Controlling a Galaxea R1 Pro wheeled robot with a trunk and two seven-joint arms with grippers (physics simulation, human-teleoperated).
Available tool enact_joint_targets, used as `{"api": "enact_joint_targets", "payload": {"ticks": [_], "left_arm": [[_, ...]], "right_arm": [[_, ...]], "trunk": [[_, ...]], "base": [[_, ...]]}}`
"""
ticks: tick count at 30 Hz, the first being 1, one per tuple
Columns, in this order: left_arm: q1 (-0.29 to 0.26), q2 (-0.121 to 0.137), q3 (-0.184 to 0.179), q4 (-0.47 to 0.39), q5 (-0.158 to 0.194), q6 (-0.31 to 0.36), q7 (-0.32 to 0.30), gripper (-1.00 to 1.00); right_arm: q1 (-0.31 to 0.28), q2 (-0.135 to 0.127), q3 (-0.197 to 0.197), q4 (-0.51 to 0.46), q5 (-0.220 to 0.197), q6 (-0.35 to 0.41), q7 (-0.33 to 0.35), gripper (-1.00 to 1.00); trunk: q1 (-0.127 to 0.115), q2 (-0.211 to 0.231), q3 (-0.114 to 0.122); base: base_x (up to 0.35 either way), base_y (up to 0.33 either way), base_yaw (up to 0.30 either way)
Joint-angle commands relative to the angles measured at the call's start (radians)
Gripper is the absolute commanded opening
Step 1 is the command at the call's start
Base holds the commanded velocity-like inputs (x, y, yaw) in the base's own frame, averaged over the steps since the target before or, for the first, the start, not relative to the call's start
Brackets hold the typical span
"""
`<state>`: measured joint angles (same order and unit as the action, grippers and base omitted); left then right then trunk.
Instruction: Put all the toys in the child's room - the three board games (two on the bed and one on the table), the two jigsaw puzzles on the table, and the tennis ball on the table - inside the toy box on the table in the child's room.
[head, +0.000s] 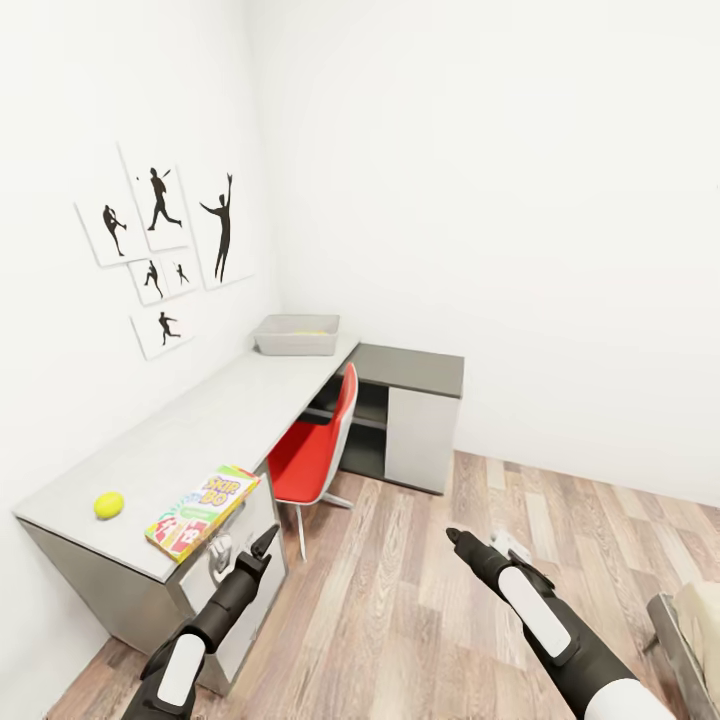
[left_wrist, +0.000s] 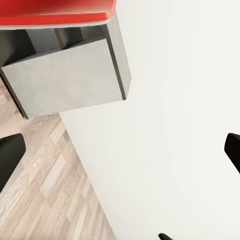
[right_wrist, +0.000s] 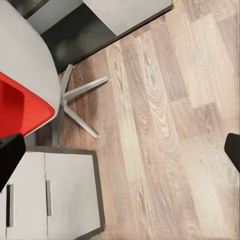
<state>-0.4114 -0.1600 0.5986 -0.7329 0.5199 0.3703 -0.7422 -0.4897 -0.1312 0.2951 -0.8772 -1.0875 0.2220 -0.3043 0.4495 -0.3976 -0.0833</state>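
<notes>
White-walled room, wood-plank floor; L-shaped table (head: 215, 405) along wall. Toy box (head: 296, 335) at table's far end, some yellow inside, unclear what. Tennis ball (head: 109, 505) and board game (head: 203, 511) at table's near end. Left claw (head: 262, 548), right claw (head: 458, 540): both apart, empty. Step: approach. Next: reach board game or ball.

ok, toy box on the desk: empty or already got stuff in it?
Not empty: the toy box shows a yellowish patch inside at the head view. Too small to tell what it is.
</notes>
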Motion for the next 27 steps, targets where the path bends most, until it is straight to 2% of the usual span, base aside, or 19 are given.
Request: {"api": "enact_joint_targets", "payload": {"ticks": [1, 5, 12, 20, 27], "left_arm": [[-0.001, -0.002, 0.005, -0.001, 0.002, 0.008, -0.003, 1.0], [-0.001, -0.003, 0.005, -0.001, 0.003, 0.006, -0.003, 1.0], [-0.001, 0.0, 0.005, -0.003, 0.003, 0.006, -0.003, 1.0], [-0.001, -0.001, 0.007, -0.003, 0.003, 0.001, -0.001, 1.0], [-0.001, 0.0, 0.007, 0.001, 0.003, -0.001, 0.0, 1.0]], "right_arm": [[-0.001, -0.002, 0.004, -0.002, -0.006, 0.001, -0.007, 1.0], [-0.001, -0.002, 0.004, -0.001, -0.006, 0.002, -0.007, 1.0], [-0.001, -0.001, 0.008, -0.002, -0.005, 0.006, -0.007, 1.0], [-0.001, -0.002, 0.01, -0.004, -0.005, 0.007, -0.007, 1.0], [-0.001, -0.002, 0.012, -0.007, -0.005, 0.007, -0.007, 1.0]], "trunk": [[0.0, -0.002, -0.002], [0.0, -0.002, -0.002], [0.0, -0.002, -0.005], [0.0, -0.002, -0.014], [0.0, -0.002, -0.015]], "base": [[-0.096, -0.276, 0.0], [-0.003, -0.189, 0.0], [0.001, -0.029, 0.004], [0.074, -0.045, 0.105], [-0.062, -0.126, 0.069]]}}
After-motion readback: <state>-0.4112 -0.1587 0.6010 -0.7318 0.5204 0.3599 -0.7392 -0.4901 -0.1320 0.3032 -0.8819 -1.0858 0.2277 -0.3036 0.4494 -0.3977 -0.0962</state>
